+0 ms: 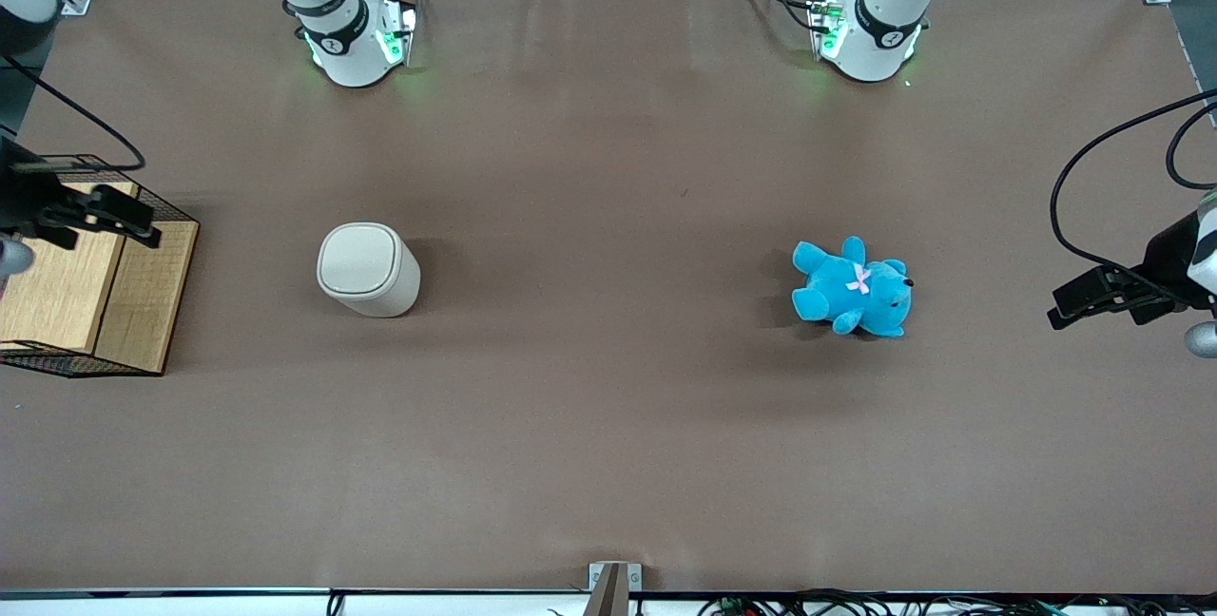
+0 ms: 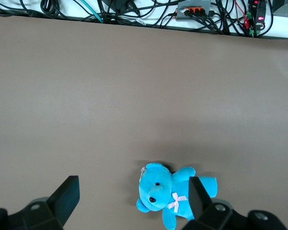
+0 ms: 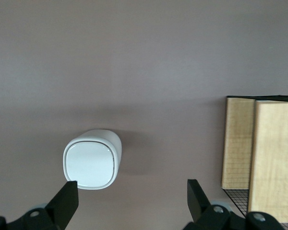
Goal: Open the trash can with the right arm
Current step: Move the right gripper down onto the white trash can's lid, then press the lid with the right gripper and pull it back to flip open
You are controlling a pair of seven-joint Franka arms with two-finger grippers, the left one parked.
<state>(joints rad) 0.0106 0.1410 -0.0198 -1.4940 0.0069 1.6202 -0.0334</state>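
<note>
Presently, contents by size, with hazards noted.

Table [image 1: 608, 407]: brown covering, bears all items below.

Wire basket [image 1: 95, 293]: black mesh with wooden boards, at the working arm's end of the table. The right arm's gripper [image 1: 95, 212] hangs above it, well apart from the target. Fingers [image 3: 67, 199] stand wide apart, holding nothing. Hazard: a low sweep toward the bin could clip the basket's rim or snag the trailing cable on the mesh.

Trash can [image 1: 368, 268]: cream-white, upright, lid shut and flush; between the basket and the table's middle, standing free. Seen directly below the wrist camera as well [image 3: 92, 165]. Hazards, as judged: the bin looks light, so a sideways push on the lid edge would likely slide or tip it instead of lifting the lid; a finger pressing down off-centre might rock it. The lid seam is thin, so a fingertip could skid over it.

Teddy [image 1: 853, 288]: blue plush, lying toward the parked arm's end, well apart from the bin. No foreseeable interference.
</note>
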